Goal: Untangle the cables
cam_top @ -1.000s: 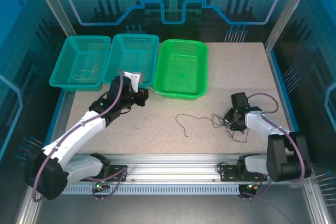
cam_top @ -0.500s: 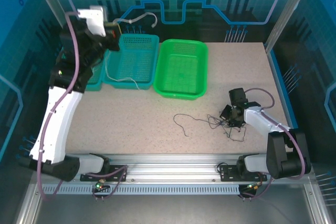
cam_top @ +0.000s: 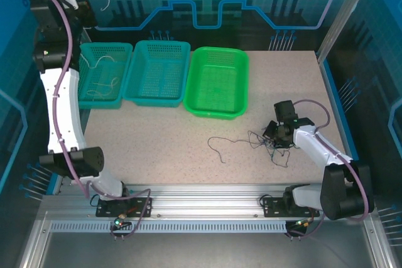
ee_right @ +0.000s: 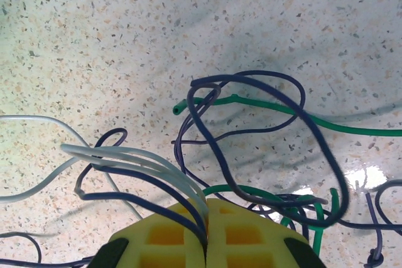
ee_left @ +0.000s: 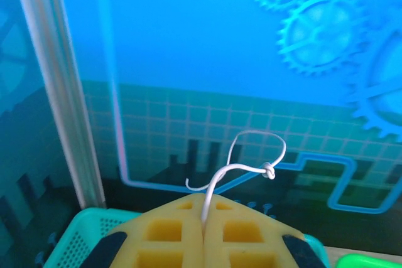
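Nearest us, at the right of the table (cam_top: 157, 142), we see the right gripper (ee_right: 206, 221) low over the speckled surface. Its yellow pads (ee_right: 251, 236) are pressed together on strands of the tangle (cam_top: 269, 144). Dark blue cables (ee_right: 333, 167) and pale white cables (ee_right: 113, 152) run straight into the seam between the pads. A green cable (ee_right: 377, 133) threads through the same knot and lies on the tabletop. Just left of the tangle, one thin dark cable (cam_top: 220, 145) trails off alone across the table.

Farther back we find three baskets side by side: a bright green basket (cam_top: 244, 80), a middle teal basket (cam_top: 157, 100) and a left teal basket (cam_top: 103, 103). A curled white strand (cam_top: 103, 86) lies inside the left one.

Beyond and above that basket, the left gripper (ee_left: 203, 214) hangs high against the blue back wall. Its jaws are closed tight on a knotted white cable (ee_left: 268, 171), which rises from between the pads and loops over.
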Controlling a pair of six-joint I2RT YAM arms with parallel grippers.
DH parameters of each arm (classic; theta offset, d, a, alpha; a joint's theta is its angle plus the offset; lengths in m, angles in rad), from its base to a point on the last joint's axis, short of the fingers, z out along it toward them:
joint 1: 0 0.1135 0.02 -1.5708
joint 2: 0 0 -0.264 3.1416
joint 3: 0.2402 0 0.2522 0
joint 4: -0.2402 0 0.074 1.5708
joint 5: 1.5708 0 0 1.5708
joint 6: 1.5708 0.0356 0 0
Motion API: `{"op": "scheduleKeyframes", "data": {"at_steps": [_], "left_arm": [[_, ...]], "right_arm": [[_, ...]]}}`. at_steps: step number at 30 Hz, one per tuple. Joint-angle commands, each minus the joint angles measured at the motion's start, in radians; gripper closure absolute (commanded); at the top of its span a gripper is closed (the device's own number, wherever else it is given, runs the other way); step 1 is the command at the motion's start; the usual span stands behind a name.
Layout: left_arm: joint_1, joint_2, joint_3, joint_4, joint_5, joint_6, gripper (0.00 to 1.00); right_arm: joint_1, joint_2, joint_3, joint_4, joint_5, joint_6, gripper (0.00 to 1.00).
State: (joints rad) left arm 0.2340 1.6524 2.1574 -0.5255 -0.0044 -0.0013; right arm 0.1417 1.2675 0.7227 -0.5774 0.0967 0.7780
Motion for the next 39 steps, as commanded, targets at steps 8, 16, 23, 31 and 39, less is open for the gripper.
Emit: {"op": "scheduleKeyframes", "data": {"at_steps": [8, 16, 23, 31, 39], "left_arm": [[0.135, 0.169, -0.199, 0.097, 0.086, -0.079, 1.00], [0.155, 0.143, -0.370, 0.209, 0.101, -0.122, 0.40], [0.115, -0.072, -0.480, 0.313, 0.310, -0.327, 0.28], [-0.343, -0.399, -0.857, 0.317, 0.204, -0.409, 0.34], [-0.830, -0.441, -1.137, 0.357, -0.029, -0.428, 0.36]], "right_arm": [[0.064, -0.026, 0.039, -0.061, 0.011, 0.042, 1.00], [0.083, -0.073, 0.033, -0.088, 0.029, 0.053, 1.00], [0.082, -0.054, 0.056, -0.081, 0.006, 0.018, 1.00], [0.084, 0.001, 0.059, -0.049, -0.036, 0.010, 1.00], [0.087, 0.022, 0.067, -0.078, -0.081, -0.029, 1.00]]}}
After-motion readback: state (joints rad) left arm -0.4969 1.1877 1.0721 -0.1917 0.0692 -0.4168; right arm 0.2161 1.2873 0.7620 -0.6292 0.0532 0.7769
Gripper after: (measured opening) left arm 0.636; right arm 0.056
